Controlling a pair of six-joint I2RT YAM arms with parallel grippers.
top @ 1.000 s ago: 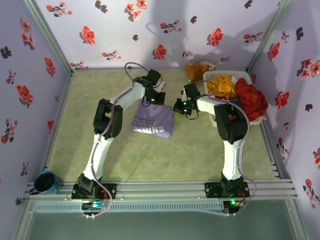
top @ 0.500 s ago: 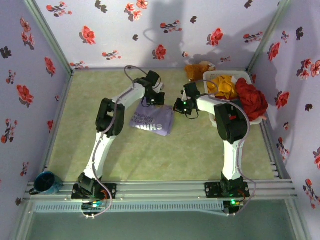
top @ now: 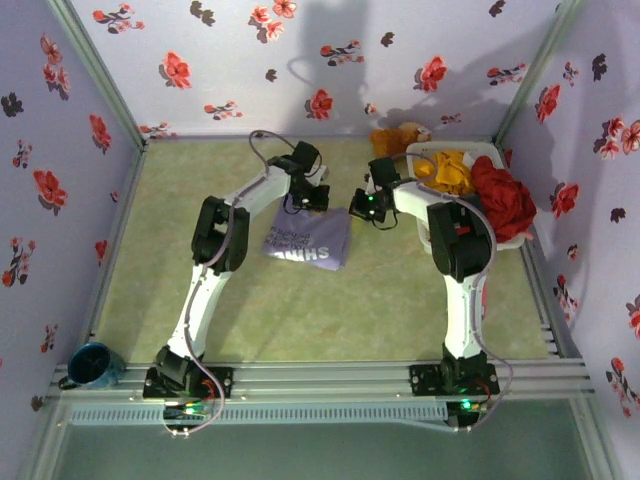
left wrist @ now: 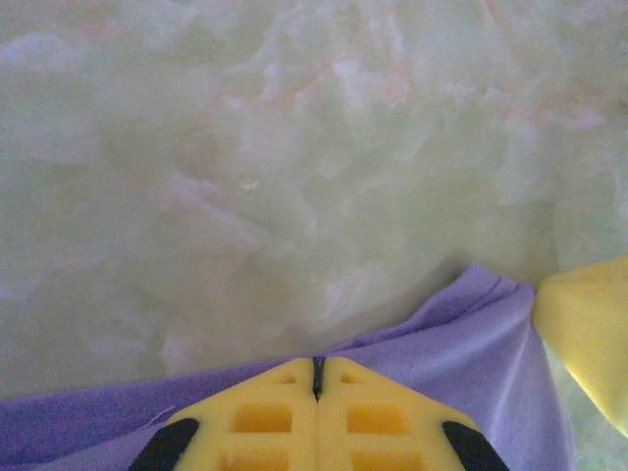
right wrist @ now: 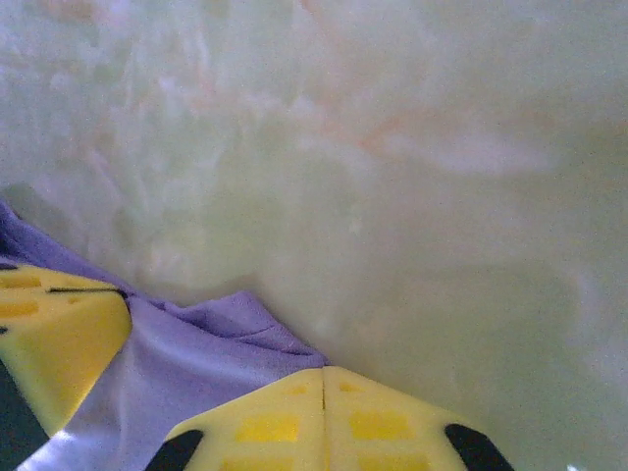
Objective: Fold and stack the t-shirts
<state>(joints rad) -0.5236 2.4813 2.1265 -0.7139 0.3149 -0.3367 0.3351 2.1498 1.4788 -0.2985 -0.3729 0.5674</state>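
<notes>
Left gripper (left wrist: 317, 361) has its fingers pressed together on the far edge of the lavender t-shirt (top: 308, 240). Just beside it, the right gripper (right wrist: 324, 371) also looks closed, with a corner of the same cloth running in under its tips. The two sit close together at the shirt's far side.

The shirt lies mid-counter (top: 300, 310) as a compact, roughly square bundle with its white lettering up, so I'd say a fold on this first shirt is in hand and stacking hasn't begun. The next move looks to be setting that pinched edge down square on the layer beneath, letting go without dragging the cloth, then reaching right for another shirt.

I count three t-shirts: the lavender one, plus a red one (top: 503, 198) and an orange-yellow one (top: 445, 172), both heaped in the single white basket (top: 420, 155). There is also one brown plush toy (top: 397, 138) behind the basket and one blue mug (top: 92, 365) at the near left corner.
</notes>
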